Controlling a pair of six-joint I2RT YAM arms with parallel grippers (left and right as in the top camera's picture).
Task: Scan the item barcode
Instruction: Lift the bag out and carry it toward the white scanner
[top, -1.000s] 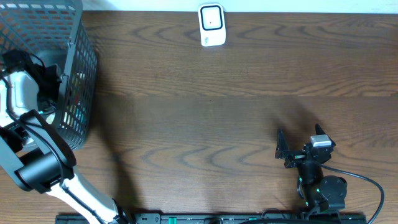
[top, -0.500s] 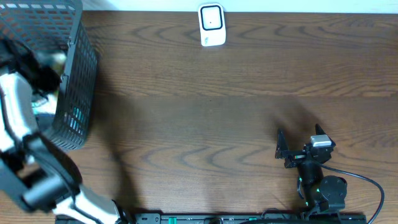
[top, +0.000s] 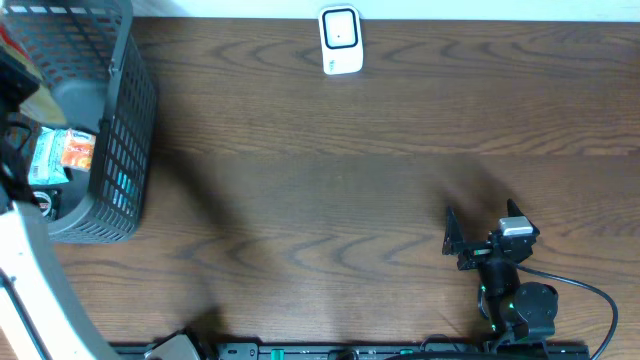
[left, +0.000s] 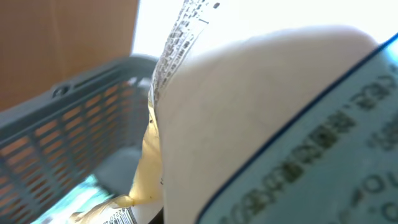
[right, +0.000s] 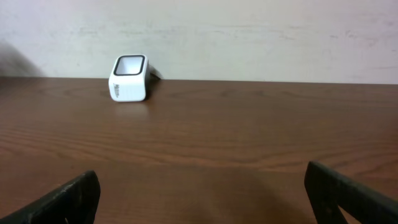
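Packet (top: 62, 155) hung over the basket (top: 120, 110) at the tabletop's (top: 320, 180) left end, pinched in the closed left claw (top: 30, 160). White with orange print. Long axis and heading unclear, too blurred. Right claw (top: 456, 243) gaped wide, empty.

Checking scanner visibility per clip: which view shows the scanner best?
Overhead: the scanner is sharp, its window facing the camera. Right wrist shows the scanner from low and afar, window foreshortened. Left wrist misses it; a package fills that view.
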